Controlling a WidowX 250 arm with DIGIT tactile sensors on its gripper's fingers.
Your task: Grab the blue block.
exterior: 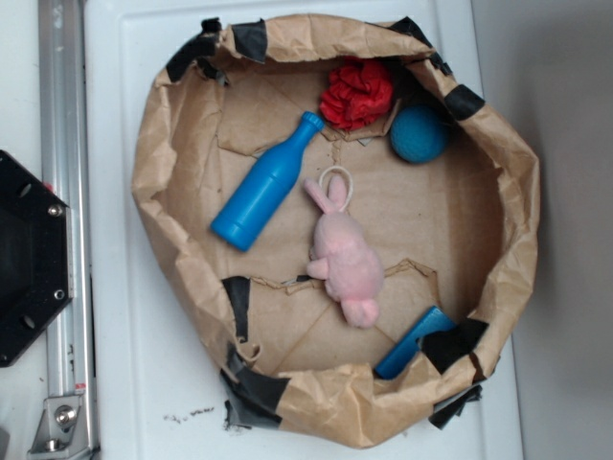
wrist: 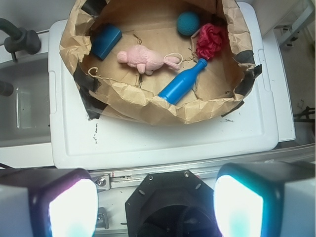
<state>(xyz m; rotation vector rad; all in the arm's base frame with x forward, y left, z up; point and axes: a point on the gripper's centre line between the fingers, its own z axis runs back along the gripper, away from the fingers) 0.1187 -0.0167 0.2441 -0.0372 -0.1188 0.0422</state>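
The blue block [exterior: 414, 342] is a flat bright-blue slab leaning against the lower right wall of the brown paper nest [exterior: 172, 134]. In the wrist view the blue block [wrist: 105, 41] lies at the nest's upper left, close to the pink plush bunny [wrist: 146, 59]. My gripper [wrist: 155, 207] hangs far back from the nest, above the black robot base [wrist: 170, 202]. Its two fingers are spread wide with nothing between them. The exterior view does not show the gripper.
Inside the nest lie a blue bottle [exterior: 264, 182], a pink bunny [exterior: 343, 254], a red fuzzy pom [exterior: 357, 93] and a teal ball [exterior: 419, 133]. The nest sits on a white lid [wrist: 163, 133]. A metal rail [exterior: 65, 220] and the black base [exterior: 29, 259] stand at the left.
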